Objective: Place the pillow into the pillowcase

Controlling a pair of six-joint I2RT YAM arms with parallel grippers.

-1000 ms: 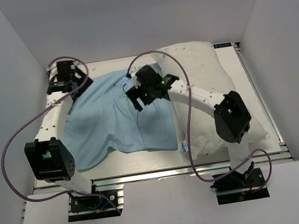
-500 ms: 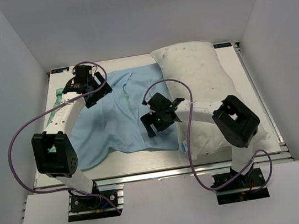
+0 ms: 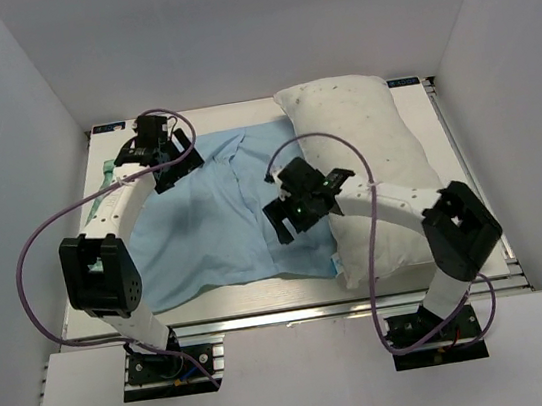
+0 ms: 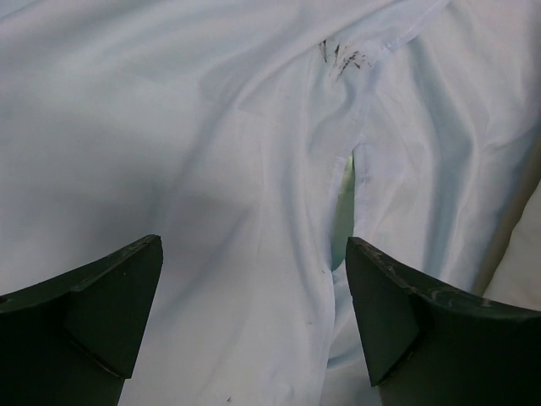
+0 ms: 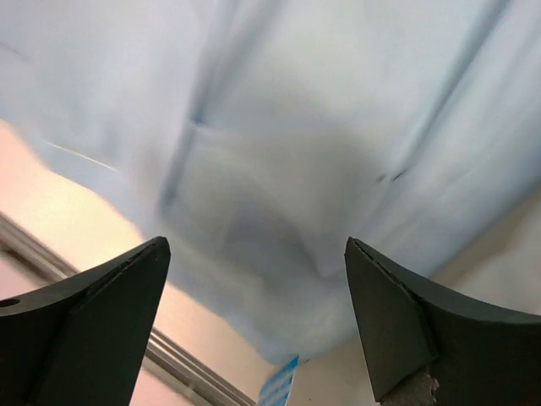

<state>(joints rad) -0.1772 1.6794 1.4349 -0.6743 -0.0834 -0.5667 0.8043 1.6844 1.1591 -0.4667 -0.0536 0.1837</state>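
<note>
From above, the thin light-blue cloth pillowcase (image 3: 209, 227) is lying spread left of centre, its right edge touching the plump white speckled pillow (image 3: 369, 144) at the right. The left gripper (image 3: 177, 166) is being held over its far edge, and the right gripper (image 3: 283, 219) over its right part. In the left wrist view, the jaws are being held apart and empty above a green-lined slit (image 4: 342, 203), probably the mouth; one layer alone should be pinched there. In the right wrist view, the jaws are likewise being held apart and empty over the case's near corner, beside a small blue tag (image 5: 279, 387); the other lip should be taken.
</note>
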